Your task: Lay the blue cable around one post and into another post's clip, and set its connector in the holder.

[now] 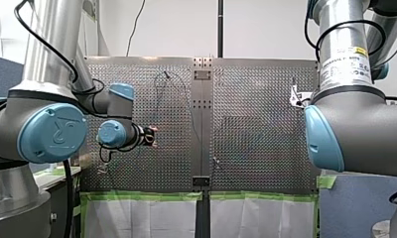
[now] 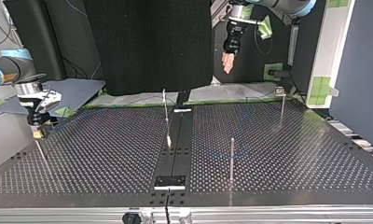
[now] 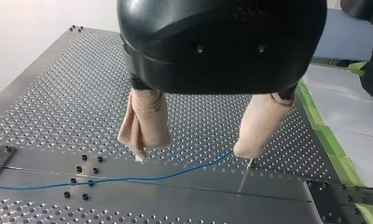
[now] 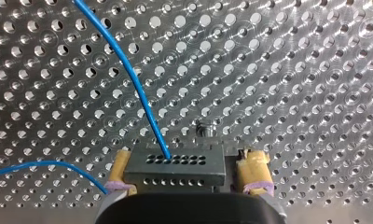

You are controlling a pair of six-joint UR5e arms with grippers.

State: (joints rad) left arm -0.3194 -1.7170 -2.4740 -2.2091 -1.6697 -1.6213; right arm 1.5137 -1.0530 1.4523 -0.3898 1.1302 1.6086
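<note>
The blue cable point(image 3: 124, 179) is lying slack on the perforated table point(image 3: 58, 93), running crosswise beneath my left gripper point(image 3: 193, 156), which is hanging above it with its beige fingers spread wide and holding nothing. My right gripper point(image 4: 187, 163) is clamping the connector point(image 4: 175, 173) between its yellow pads, the cable leading away from it over the table. A thin post point(image 3: 244, 177) is standing just under one left fingertip, beside the cable; I am judging the left arm nearer for looping it
</note>
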